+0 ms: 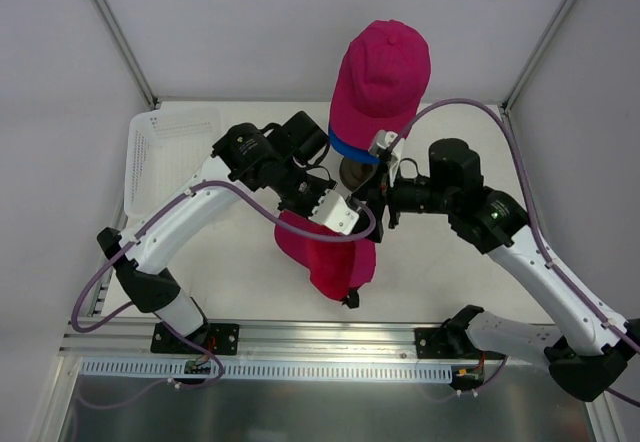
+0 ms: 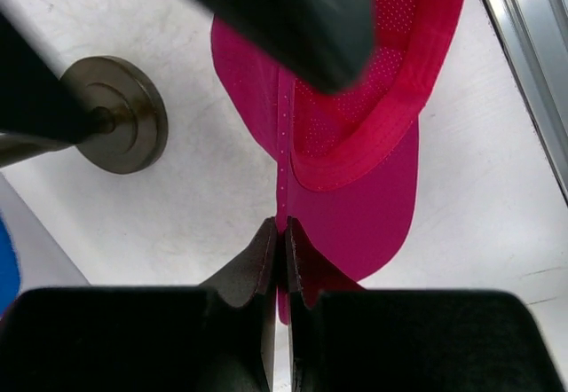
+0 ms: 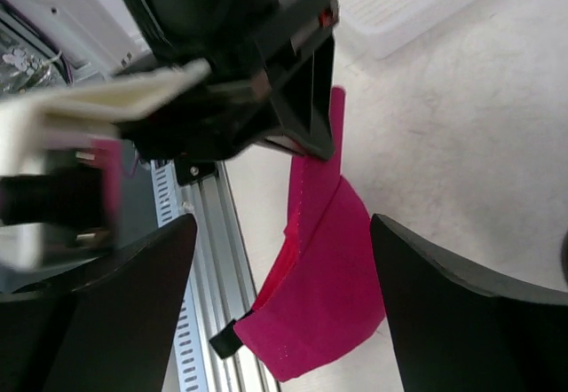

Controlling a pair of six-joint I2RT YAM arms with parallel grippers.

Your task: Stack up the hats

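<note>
With the left hand [image 2: 284, 235] pressed together on the edge seam of a magenta hat [image 2: 355, 188], holds it dangling limp over the bench [image 1: 250, 292], the right hand [image 3: 284, 223] spread beside it, gripping nothing. Looks light and floppy in the crown, stiffer in the brim, so favours a pinch at the rim seam. Beyond, shows a second magenta hat [image 1: 385, 62] over the blue hat [image 1: 352, 149] on the stand [image 2: 120, 117]; far left, a white basket [image 1: 135, 162], nothing seen inside.

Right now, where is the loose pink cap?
Top view, centre: the pink cap is held pinched in the left gripper, just in front of the mannequin stand.
</note>
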